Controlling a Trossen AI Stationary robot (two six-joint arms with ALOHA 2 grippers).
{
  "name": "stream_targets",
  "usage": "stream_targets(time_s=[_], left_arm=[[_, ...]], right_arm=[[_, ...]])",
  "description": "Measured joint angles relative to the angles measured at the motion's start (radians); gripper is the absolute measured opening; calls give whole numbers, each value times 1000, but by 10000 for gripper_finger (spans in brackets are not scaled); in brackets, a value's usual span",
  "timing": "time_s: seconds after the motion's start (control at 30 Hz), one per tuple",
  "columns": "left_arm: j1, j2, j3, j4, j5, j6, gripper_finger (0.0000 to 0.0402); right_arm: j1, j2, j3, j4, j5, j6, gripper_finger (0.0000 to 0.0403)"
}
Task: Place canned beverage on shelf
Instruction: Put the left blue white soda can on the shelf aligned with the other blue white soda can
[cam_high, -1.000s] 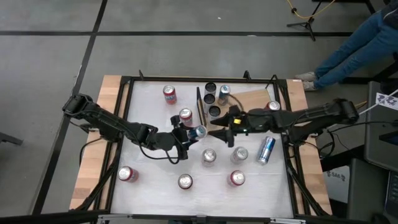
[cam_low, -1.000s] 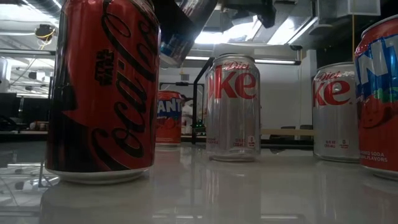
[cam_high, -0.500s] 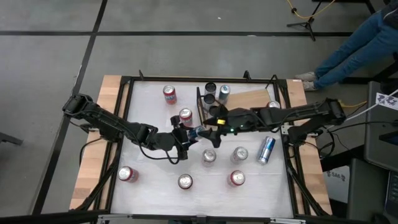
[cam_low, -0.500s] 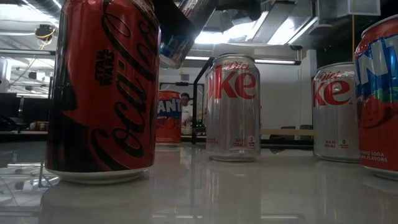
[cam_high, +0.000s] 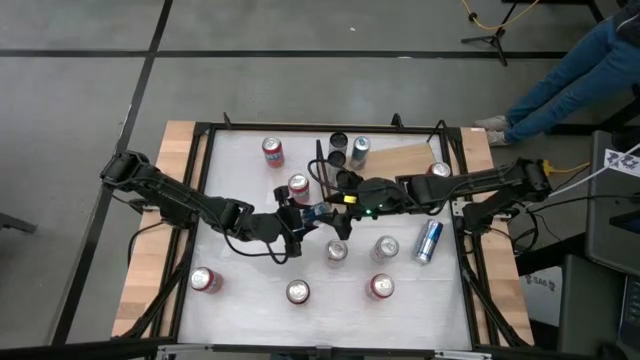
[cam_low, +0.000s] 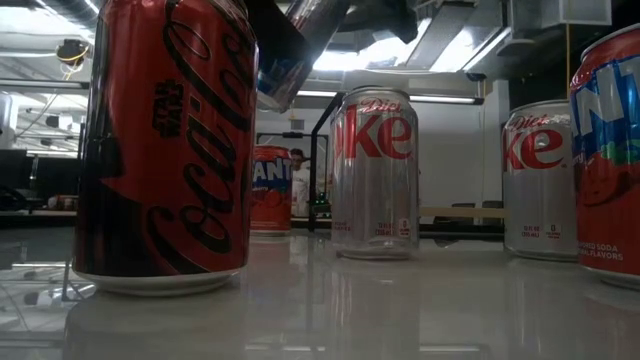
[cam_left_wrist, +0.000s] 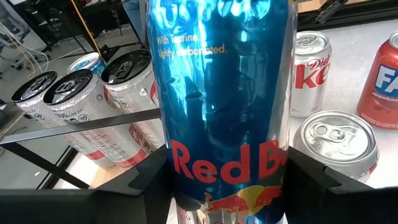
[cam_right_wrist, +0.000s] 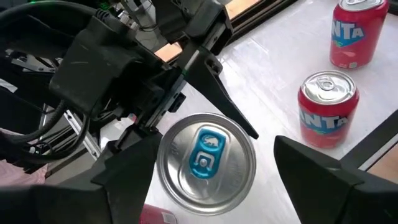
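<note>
A blue Red Bull can (cam_high: 319, 211) hangs tilted above the table's middle, with my left gripper (cam_high: 303, 214) shut on it; the left wrist view shows the can (cam_left_wrist: 217, 93) between the fingers. My right gripper (cam_high: 335, 216) is open, and its fingers stand on either side of the can's top end (cam_right_wrist: 205, 162). Just beyond, the wooden shelf (cam_high: 408, 158) with its black upright frame (cam_high: 320, 165) carries several cans (cam_high: 338, 143). My left gripper pinches the can's lower part (cam_left_wrist: 186, 180) between its two fingers (cam_left_wrist: 146, 180), which lie across the can. The fingers come from the table's left, slanting a little down. The can is lifted clear and tilted, its top toward the right arm.
Several cans stand about the table: Fanta (cam_high: 273, 151), Diet Coke (cam_high: 336, 251), red cans (cam_high: 204, 279) along the near side. A blue can (cam_high: 428, 240) lies on its side at the right. A seated person's legs (cam_high: 570, 70) show beyond the far right corner.
My right gripper has moved toward the table's left, up to the held can, tipping less steeply downward as it went. Its fingers now flank the can's top. The can has stayed where it was.
</note>
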Motion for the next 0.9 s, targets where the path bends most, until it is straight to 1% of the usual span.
stream_targets(time_s=[0.33, 0.47, 0.6, 0.8, 0.9], left_arm=[[0, 0, 0, -4, -4, -2, 213], [0, 0, 0, -2, -4, -3, 213], [1, 0, 0, -3, -8, -4, 213], [1, 0, 0, -5, -7, -4, 213], [0, 0, 0, -3, -6, -4, 213]], right_arm=[[0, 71, 1, 29, -8, 1, 317], [-1, 75, 1, 30, -7, 1, 317], [0, 75, 0, 30, 26, 0, 317], [0, 86, 0, 43, 36, 0, 317], [0, 95, 0, 64, 41, 0, 309]])
